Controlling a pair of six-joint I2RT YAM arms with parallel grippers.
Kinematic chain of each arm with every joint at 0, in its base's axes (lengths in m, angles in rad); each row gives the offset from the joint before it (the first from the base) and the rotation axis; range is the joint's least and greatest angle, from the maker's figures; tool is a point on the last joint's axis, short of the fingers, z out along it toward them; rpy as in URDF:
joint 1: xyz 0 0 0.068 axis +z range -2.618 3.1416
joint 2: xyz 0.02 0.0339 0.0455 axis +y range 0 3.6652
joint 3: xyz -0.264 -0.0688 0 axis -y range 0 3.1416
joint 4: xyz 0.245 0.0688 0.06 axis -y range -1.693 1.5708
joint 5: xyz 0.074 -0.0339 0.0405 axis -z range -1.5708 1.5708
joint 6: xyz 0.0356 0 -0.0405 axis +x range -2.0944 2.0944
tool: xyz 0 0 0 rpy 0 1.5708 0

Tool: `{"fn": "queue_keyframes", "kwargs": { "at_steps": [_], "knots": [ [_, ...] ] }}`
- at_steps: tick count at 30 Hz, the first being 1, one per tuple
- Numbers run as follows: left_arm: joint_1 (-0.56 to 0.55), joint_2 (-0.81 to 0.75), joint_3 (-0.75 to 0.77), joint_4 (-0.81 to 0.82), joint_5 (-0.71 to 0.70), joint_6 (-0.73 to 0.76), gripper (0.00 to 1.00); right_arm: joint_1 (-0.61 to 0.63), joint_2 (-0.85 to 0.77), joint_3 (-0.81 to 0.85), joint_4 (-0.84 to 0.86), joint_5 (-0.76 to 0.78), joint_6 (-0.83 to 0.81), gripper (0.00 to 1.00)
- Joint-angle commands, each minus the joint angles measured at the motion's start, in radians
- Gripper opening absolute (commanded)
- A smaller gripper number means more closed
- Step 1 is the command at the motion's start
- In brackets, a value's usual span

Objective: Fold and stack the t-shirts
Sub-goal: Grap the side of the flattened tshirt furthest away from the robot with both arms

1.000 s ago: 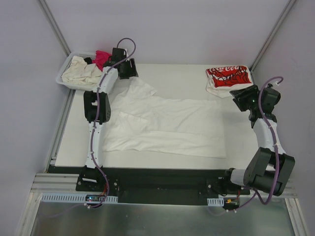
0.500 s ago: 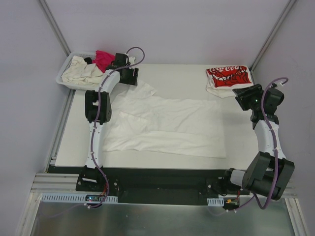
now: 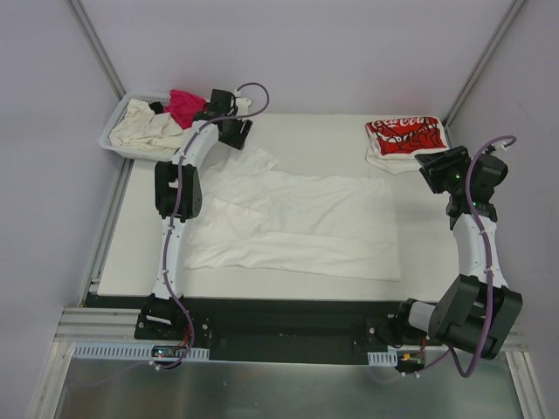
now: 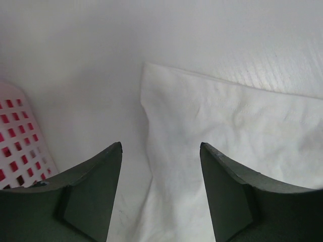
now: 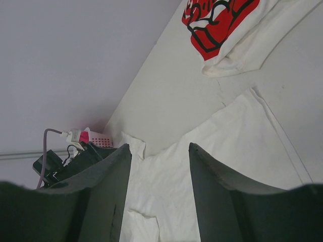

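A large plain white t-shirt (image 3: 297, 223) lies spread flat across the middle of the table. Its far-left sleeve (image 4: 227, 131) lies just below and ahead of my left gripper (image 4: 160, 146), which hovers open and empty at the back left (image 3: 234, 129). A folded white t-shirt with red print (image 3: 403, 140) rests at the back right corner. Beside it my right gripper (image 3: 439, 168) is raised, open and empty. From the right wrist I look down over the printed shirt (image 5: 222, 20) and the white shirt (image 5: 212, 166) past that gripper (image 5: 159, 146).
A white slotted basket (image 3: 118, 131) stands off the table's back left corner, holding a cream shirt (image 3: 144, 129) and a magenta one (image 3: 183, 103). Its wall (image 4: 15, 131) shows beside my left finger. Grey walls and metal posts close in the back and sides.
My left gripper has come down a little and turned, above the sleeve. My right gripper has drawn slightly right and toward the back. The shirts have not moved.
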State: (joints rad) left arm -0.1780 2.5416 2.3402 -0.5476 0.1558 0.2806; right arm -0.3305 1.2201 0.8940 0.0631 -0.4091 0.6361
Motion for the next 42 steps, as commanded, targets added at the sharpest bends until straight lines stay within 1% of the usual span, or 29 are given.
{"fn": "queue_keyframes", "kwargs": {
  "at_steps": [1,5,10,12,14,18,29,33,42],
  "knots": [
    [0.0,0.003,0.07,0.009,-0.013,0.042,0.62,-0.012,-0.018,0.048,0.017,-0.014,-0.003,0.52],
    [0.0,0.011,0.073,0.02,-0.009,0.032,0.62,-0.012,-0.014,0.049,0.017,-0.01,-0.004,0.51],
    [0.0,0.022,0.045,0.02,-0.01,0.034,0.6,-0.012,-0.016,0.066,0.001,0.001,-0.015,0.51],
    [0.0,0.019,0.033,0.017,-0.022,0.038,0.57,-0.012,-0.011,0.074,-0.002,0.0,-0.013,0.51],
    [0.0,0.022,0.025,0.02,-0.029,0.046,0.51,-0.012,-0.008,0.077,0.0,0.001,-0.01,0.51],
    [-0.002,0.04,0.042,0.018,-0.044,0.054,0.46,-0.012,-0.002,0.072,0.004,0.001,-0.003,0.5],
    [-0.006,0.059,0.047,0.017,-0.084,0.086,0.47,-0.01,-0.019,0.074,0.003,0.015,0.004,0.49],
    [-0.008,0.074,0.079,0.017,-0.078,0.081,0.42,-0.01,-0.018,0.066,0.003,0.015,0.002,0.46],
    [-0.018,0.077,0.087,0.02,-0.081,0.075,0.22,-0.01,-0.013,0.065,0.006,0.026,0.005,0.43]
  ]
}}
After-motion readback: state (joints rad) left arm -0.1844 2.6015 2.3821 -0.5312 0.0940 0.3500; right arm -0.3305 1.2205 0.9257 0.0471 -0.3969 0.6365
